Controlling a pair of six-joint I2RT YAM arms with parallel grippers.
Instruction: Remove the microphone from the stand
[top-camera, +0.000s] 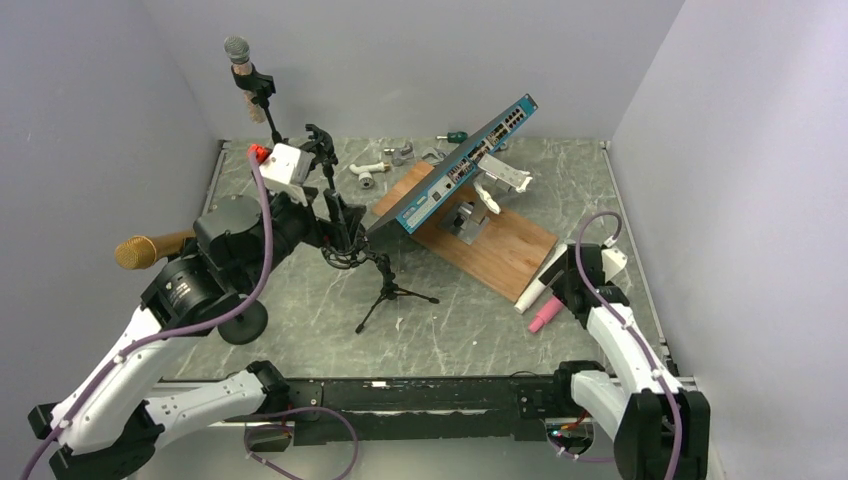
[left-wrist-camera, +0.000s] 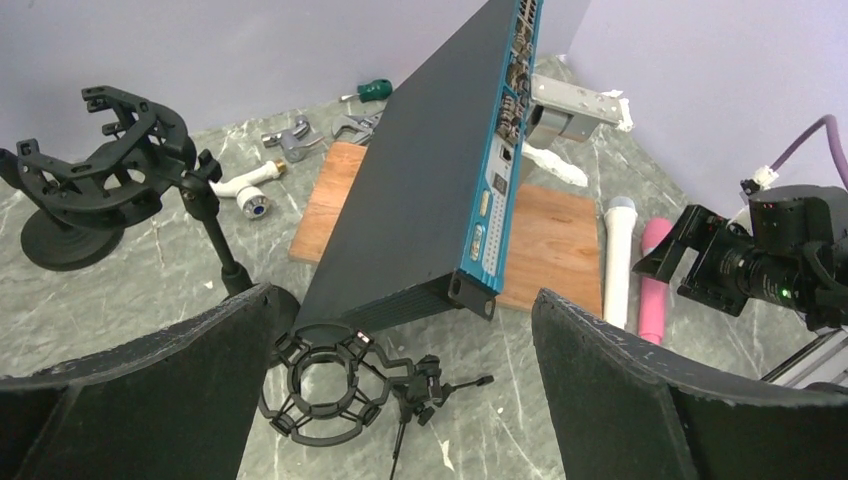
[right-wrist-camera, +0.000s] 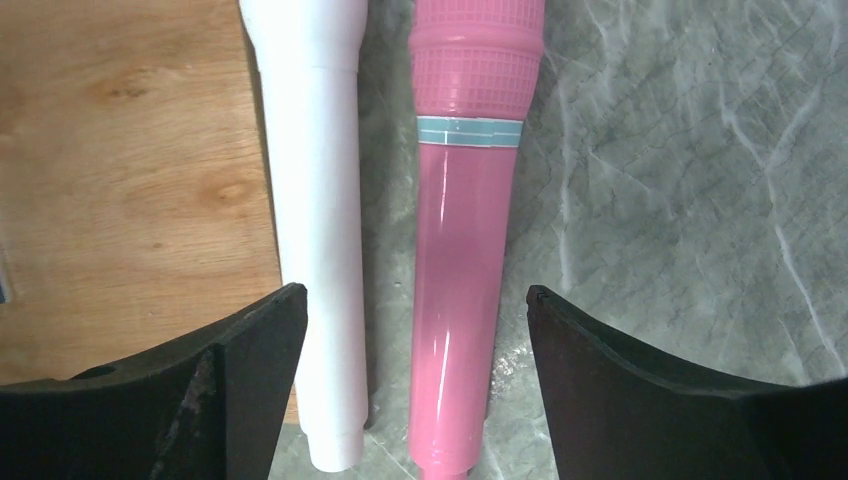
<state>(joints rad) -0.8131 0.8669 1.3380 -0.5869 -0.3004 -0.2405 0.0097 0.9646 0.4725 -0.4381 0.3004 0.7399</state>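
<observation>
pink microphone: flat on the table, not in any stand. It sits near the right edge, just off the near corner of the wooden board.
pink mic detail: mesh head, pale blue band below it, glossy handle.
white microphone: parallel and just beside the pink one, lying along the board's edge.
right gripper: low over the two mics, fingers apart. The pink one lies in the gap with clearance on both sides. The white one's handle passes right by one finger; contact, cannot tell.
left gripper: fingers spread wide, nothing between them, up over the middle of the table.
tripod stand: mid-table, below the left gripper. Its round holder ring is empty.
second holder: black cradle on a round-base stand, also empty, toward the far left.
grey-headed microphone: clipped at the top of a tall stand in the far left corner, head up.
gold microphone: at the left edge, partly behind the left arm; what carries it, cannot tell.
network switch: blue front, tilted, low end on the table at the board's left edge, high end toward the far edge.
far edge: screwdriver with a green handle, plus small fittings.
</observation>
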